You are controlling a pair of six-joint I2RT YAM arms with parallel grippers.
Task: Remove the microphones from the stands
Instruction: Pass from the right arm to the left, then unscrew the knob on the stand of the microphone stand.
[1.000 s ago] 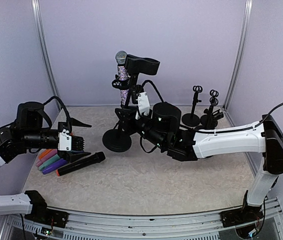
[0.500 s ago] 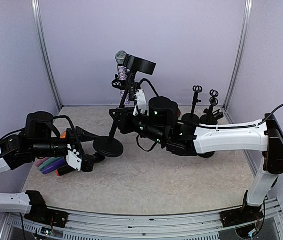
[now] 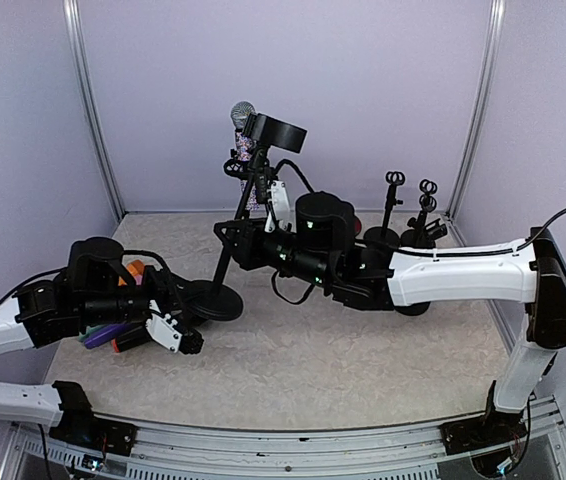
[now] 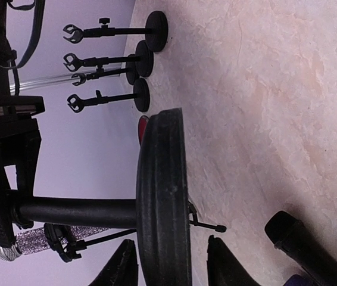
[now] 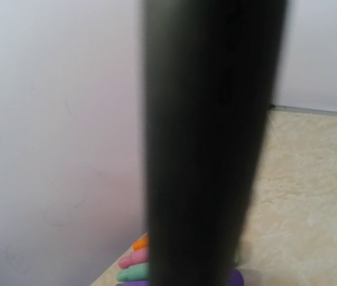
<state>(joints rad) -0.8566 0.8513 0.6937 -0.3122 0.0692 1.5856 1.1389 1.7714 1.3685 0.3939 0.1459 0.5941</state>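
Top external view showed the bracing step, I judged: the microphone (image 3: 244,125) was not yet out and sat in the clip of another stand behind the tilted one, left of the middle of the surface (image 3: 343,350). Right fingers (image 3: 235,236) were closed narrow on the stand's thin matte pole, which filled the right wrist view as a dark blur. Left fingers (image 4: 121,271) stood half wide astride the thick round base (image 4: 162,196), with a gap on one side, so holding nothing. The base looked dull black, perhaps heavy; the microphone had a glittery handle and a silver mesh head. Next, I think, the left fingers should pinch the base firmly, so that the other arm can draw the microphone out of the clip.
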